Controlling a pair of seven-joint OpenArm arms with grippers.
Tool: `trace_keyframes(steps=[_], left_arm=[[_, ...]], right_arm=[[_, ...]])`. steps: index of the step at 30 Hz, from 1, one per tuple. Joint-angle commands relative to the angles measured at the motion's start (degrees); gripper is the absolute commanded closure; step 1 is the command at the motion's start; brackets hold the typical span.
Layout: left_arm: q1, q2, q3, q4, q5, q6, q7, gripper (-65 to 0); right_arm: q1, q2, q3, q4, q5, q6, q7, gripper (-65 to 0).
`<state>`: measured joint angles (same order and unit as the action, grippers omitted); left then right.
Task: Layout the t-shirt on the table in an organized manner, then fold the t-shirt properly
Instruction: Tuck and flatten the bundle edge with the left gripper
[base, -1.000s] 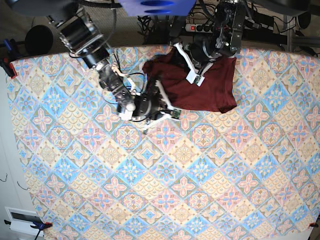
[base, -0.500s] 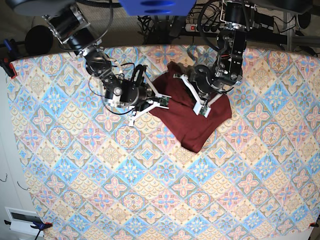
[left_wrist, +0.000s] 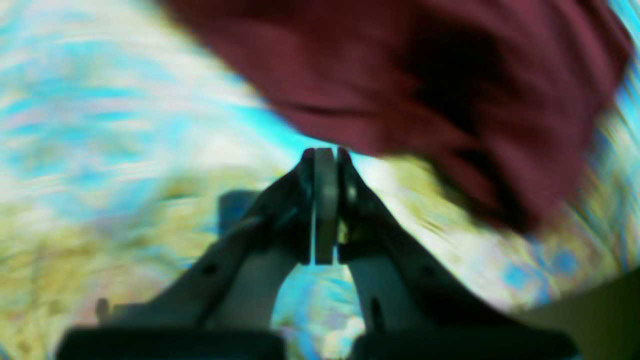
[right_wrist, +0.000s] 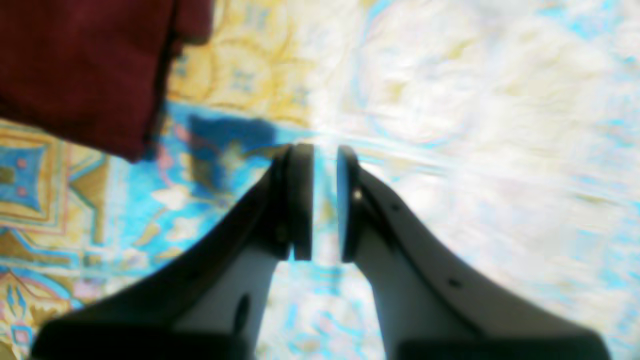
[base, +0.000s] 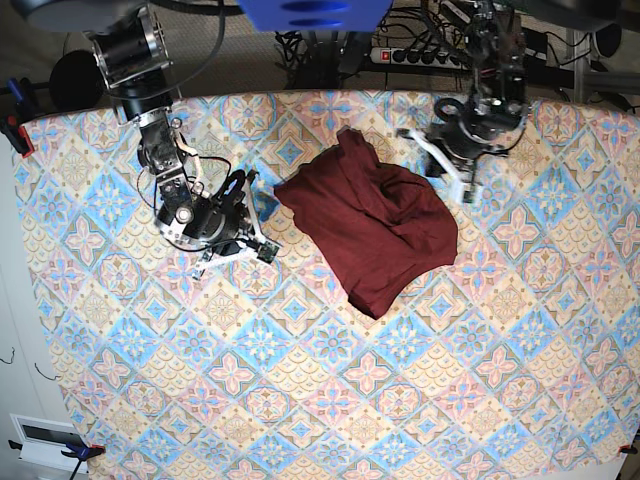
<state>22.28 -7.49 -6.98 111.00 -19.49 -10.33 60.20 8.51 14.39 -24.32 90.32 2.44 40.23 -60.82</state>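
T-shirt (base: 372, 228) lies crumpled on table (base: 300, 400), upper centre, long axis diagonal. Left pincer (base: 455, 180) shut, empty, just beside its right edge. Right pincer (base: 255, 238) slightly parted, empty, left of shirt, apparently similar distance.
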Motion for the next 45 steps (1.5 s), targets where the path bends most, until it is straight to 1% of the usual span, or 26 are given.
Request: trace_keyframes(steps=[1,3,5,7,10,12,15,19,21,25,28,33,37,41,43,45], left_arm=[[-0.2,1.6,-4.1,1.0,-2.4,-0.3,-0.9,0.0],[-0.6,4.2,-7.9,1.0,-4.1,-0.3,-0.9,0.0],[-1.9,6.5,-9.9,1.1,-6.5,-0.3,-0.8,0.0],[-2.4,8.5,-10.0,1.6,-9.9,-0.3,-0.8,0.0],[-2.7,11.0,-10.0,3.8,-15.9,-0.3,-0.8,0.0],[-4.6,11.9,-8.7,4.3,-18.5,-0.3,-0.8,0.0],[-6.6,12.1,-5.0,3.1,-17.7,-0.3,-0.8,0.0],[-8.9,13.4,-2.4,-2.0,-13.3,-0.3,-0.9,0.0],[-9.7,13.6,-2.4,-5.1,-11.7,-0.3,-0.9,0.0],[-9.3,12.9,-2.8,-9.2,-11.0,-0.2,-0.8,0.0],[-7.5,9.6,-2.8,-11.0,-11.1,-0.2,-0.8,0.0],[-4.3,6.3,-3.5,-12.1,-11.2,-0.2,-1.3,0.0],[-2.2,5.9,-6.8,-12.2,-11.3,-0.2,-1.3,0.0],[-2.0,5.9,-7.8,-12.0,-11.7,-0.2,-1.0,0.0],[-1.3,5.9,-7.8,-10.0,-13.4,-0.4,-0.9,0.0],[-0.2,5.9,-7.8,-6.1,-17.2,-0.5,-1.3,0.0]], right_arm=[[1.2,-0.8,0.4,-0.3,0.3,-0.2,1.9,-7.5],[1.2,-2.4,0.5,-3.1,0.2,-0.2,3.8,-7.5],[1.2,-3.8,0.5,-5.4,0.2,-0.2,5.3,-7.4],[1.2,-4.7,0.5,-7.0,0.2,-0.2,6.4,-7.4],[1.2,-4.7,0.5,-7.7,0.2,-0.2,6.4,-7.4],[1.2,-4.7,0.5,-7.8,0.2,-0.2,6.5,-7.4],[1.2,-4.7,0.5,-7.9,0.2,-0.2,6.5,-7.4],[1.2,-4.7,0.5,-7.8,0.2,-0.2,6.5,-7.4],[1.2,-4.7,0.5,-7.7,0.2,-0.2,6.5,-7.4],[1.0,-4.7,0.5,-7.5,0.2,-0.2,6.4,-7.4],[1.0,-4.7,0.5,-7.5,0.2,-0.2,6.4,-7.4],[1.0,-4.7,0.5,-7.5,0.2,-0.2,6.4,-7.4],[1.0,-4.7,0.5,-7.5,0.3,-0.2,6.4,-7.4],[1.0,-4.7,0.5,-7.4,0.4,-0.2,6.4,-7.4],[1.0,-4.7,0.5,-7.4,0.4,-0.2,6.4,-7.4],[1.0,-4.7,0.5,-7.3,0.4,-0.2,6.4,-7.4]])
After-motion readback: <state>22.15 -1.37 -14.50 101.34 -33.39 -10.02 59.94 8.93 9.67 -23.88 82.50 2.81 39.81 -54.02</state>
